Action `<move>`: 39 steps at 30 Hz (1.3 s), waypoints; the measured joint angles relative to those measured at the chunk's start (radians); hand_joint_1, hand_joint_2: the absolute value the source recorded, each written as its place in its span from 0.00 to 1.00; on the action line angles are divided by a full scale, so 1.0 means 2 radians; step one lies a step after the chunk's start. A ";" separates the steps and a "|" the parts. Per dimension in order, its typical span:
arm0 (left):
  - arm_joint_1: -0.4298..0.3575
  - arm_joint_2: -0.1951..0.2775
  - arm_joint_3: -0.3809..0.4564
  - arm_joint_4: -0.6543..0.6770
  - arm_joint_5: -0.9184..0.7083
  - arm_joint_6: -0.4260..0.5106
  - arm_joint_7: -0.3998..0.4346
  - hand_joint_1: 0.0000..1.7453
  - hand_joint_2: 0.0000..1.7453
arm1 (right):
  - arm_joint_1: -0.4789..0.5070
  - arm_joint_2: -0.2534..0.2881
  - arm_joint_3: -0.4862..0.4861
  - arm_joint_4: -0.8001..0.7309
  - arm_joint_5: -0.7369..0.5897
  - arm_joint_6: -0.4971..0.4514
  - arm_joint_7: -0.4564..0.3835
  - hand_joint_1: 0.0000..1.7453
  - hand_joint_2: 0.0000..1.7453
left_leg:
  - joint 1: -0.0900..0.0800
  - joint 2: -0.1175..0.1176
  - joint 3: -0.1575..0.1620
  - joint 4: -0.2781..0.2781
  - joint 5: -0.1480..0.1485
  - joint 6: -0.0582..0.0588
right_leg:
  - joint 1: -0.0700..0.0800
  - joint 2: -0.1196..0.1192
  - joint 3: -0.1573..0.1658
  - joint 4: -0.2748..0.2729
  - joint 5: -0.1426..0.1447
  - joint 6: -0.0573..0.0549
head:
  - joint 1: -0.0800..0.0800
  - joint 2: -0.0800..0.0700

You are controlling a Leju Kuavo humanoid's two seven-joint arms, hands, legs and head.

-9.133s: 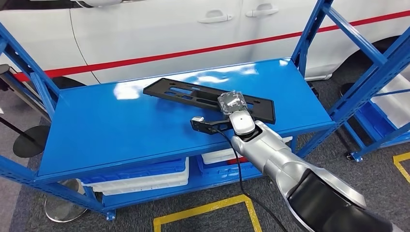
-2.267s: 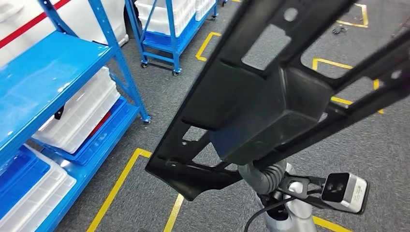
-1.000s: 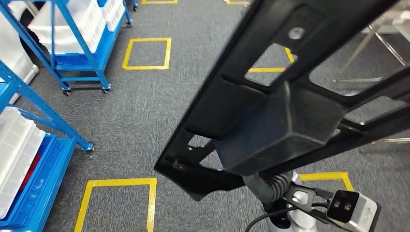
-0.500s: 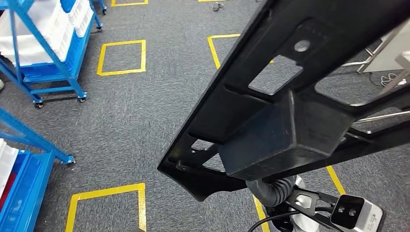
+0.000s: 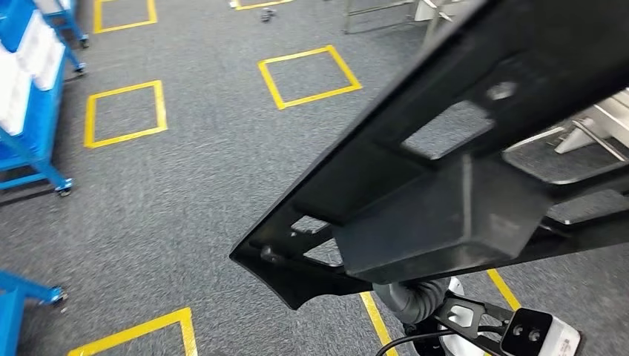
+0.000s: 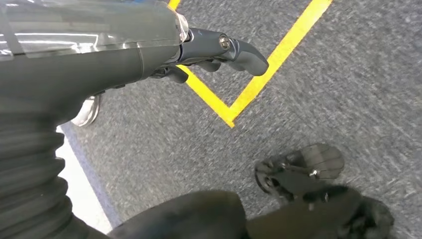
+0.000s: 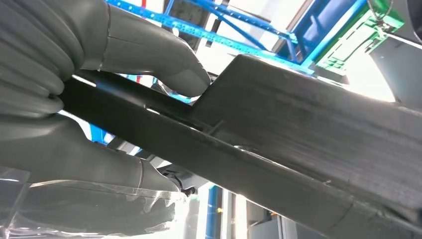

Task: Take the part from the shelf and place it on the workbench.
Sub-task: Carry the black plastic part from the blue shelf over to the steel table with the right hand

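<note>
Black plastic part [image 5: 445, 200] held aloft close under the head camera, running from low centre up toward far right, with cut-out slots and a boxy block on its underside. Raised well above the grey carpet floor [image 5: 193, 178], touching nothing else. Gripped from beneath by right hand [image 7: 74, 99]: thick grey thumb pressed on one face of the part [image 7: 298, 129], fingers wrapped against the opposite face, edge of the part clamped between. Grey ribbed wrist cover [image 5: 412, 297] seen just under the near end of the part, with the wrist camera [image 5: 538, 337] beside it at near right.

Left hand [image 6: 209, 50] hanging over the floor, holding nothing; dark fingers loosely bent, apart from the thumb.

Yellow tape squares [image 5: 308, 74] on the carpet, far centre and far left; another yellow corner [image 5: 137, 334] at near left. Blue rack on wheels [image 5: 33, 111] at far left, carrying white bins. Metal frame legs [image 5: 586, 133] at far right, partly hidden behind the part.
</note>
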State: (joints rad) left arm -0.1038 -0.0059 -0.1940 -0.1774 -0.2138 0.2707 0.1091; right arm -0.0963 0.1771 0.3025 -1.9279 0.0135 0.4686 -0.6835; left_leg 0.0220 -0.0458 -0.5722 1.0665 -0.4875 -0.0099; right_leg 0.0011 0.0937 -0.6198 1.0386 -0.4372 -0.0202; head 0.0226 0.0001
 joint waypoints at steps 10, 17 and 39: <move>0.021 0.004 0.027 0.000 0.032 0.017 0.007 0.00 1.00 | -0.035 0.001 0.034 0.052 -0.036 0.037 0.002 1.00 1.00 | 0.000 0.037 0.016 -0.032 0.007 0.014 | -0.009 -0.042 -0.066 0.122 -0.054 0.026 | 0.006 0.000; 0.022 0.001 0.037 0.000 0.036 0.025 0.005 0.00 1.00 | -0.052 0.008 0.041 0.078 -0.043 0.045 0.002 1.00 1.00 | -0.003 0.066 0.026 -0.032 -0.004 -0.002 | -0.003 -0.077 0.000 -0.006 0.001 0.018 | 0.005 0.000; -0.010 -0.003 0.006 -0.001 -0.027 -0.013 0.016 0.00 1.00 | -0.014 0.008 -0.049 0.054 -0.036 0.030 0.000 1.00 1.00 | 0.001 0.021 0.007 -0.026 0.010 0.015 | -0.007 -0.037 -0.051 0.091 -0.046 0.029 | 0.007 0.000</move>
State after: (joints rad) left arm -0.1244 -0.0125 -0.1820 -0.1785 -0.2682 0.2446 0.1411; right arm -0.1239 0.1926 0.2051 -1.8192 -0.0582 0.5280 -0.6836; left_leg 0.0233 -0.0037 -0.5585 1.0146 -0.4674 0.0202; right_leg -0.0131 0.0206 -0.7209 1.2212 -0.5284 0.0372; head 0.0361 0.0000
